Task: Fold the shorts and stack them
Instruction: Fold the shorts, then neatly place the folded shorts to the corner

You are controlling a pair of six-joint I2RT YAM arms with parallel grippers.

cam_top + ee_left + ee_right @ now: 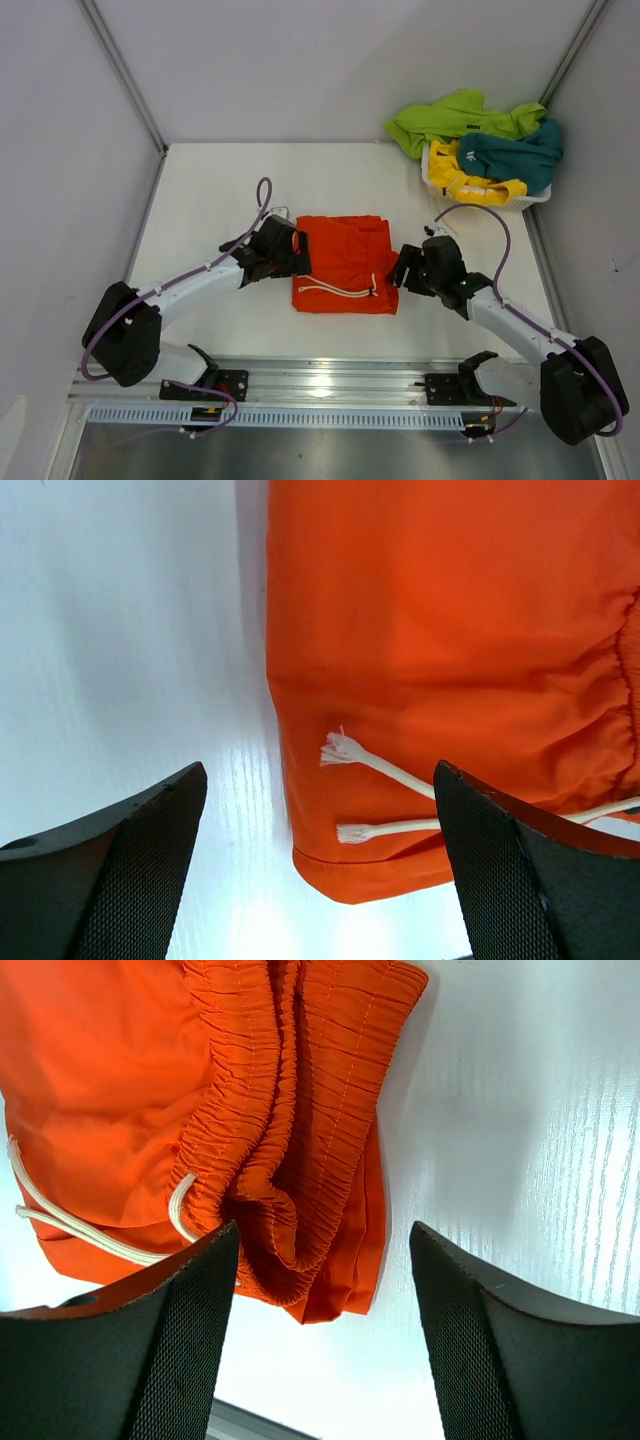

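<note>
My two grippers flank the orange shorts (pixel 343 265), which lie folded into a rough square near the middle of the white table (pixel 210 190). My left gripper (pixel 296 256) sits at the shorts' 9 o'clock edge with its jaws wide apart and nothing between them. In its wrist view the two black fingers (pixel 130 870) frame a corner of the cloth and the bare table beside it. My right gripper (pixel 404 268) sits at the 3 o'clock edge, its jaws also spread. Its wrist view shows the bunched elastic waistband (pixel 285 1130) lying just past the fingertips. I cannot tell from here whether a pad brushes the fabric, but it is not pinched. The white drawstring (pixel 335 291) trails across the shorts' 6 o'clock side, both frayed ends loose on top of the cloth. Out at 2 o'clock, well apart from the orange pair, a white basket (pixel 432 178) holds yellow shorts (pixel 458 172) and teal shorts (pixel 515 155). Lime green shorts (pixel 450 115) are draped over its far rim.
</note>
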